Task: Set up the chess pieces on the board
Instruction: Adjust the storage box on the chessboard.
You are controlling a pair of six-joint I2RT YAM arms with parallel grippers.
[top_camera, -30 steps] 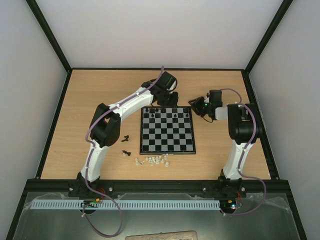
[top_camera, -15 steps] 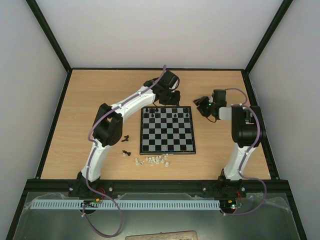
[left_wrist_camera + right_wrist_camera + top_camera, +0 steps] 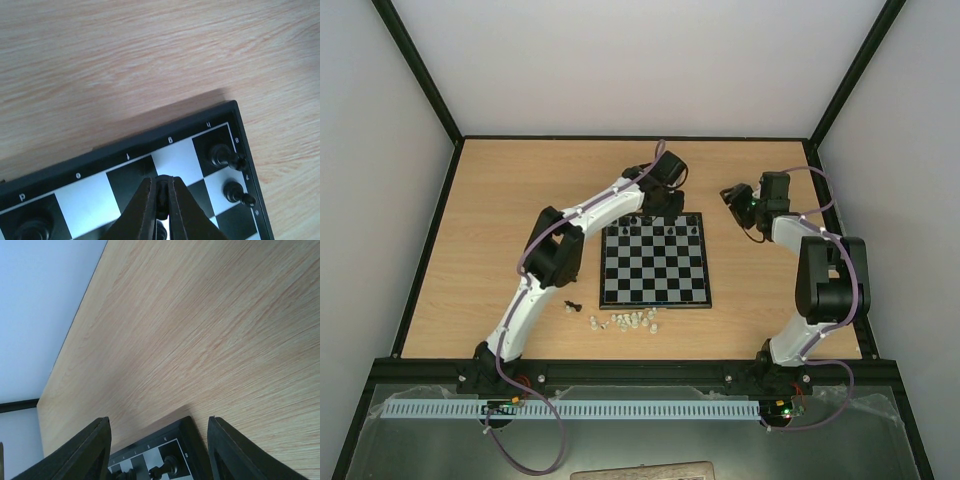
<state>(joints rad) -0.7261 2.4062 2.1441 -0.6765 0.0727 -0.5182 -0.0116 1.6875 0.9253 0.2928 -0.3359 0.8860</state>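
The board lies mid-table, with several black chess pieces standing along its far rows. My left gripper hangs over the board's far edge, shut on a small black chess piece above the squares near column g. In the left wrist view two black pieces stand on the board's right corner squares. My right gripper is open and empty, off the board's far right corner. The right wrist view shows that corner and a black piece between the spread fingers.
One loose black piece lies on the table left of the board's near corner. A cluster of whitish translucent pieces lies just in front of the board. The black frame edges the wooden table.
My left arm has shifted to the right along the board's far edge, still gripping its piece. My right gripper has drawn back, away from the board's far right corner toward the right.
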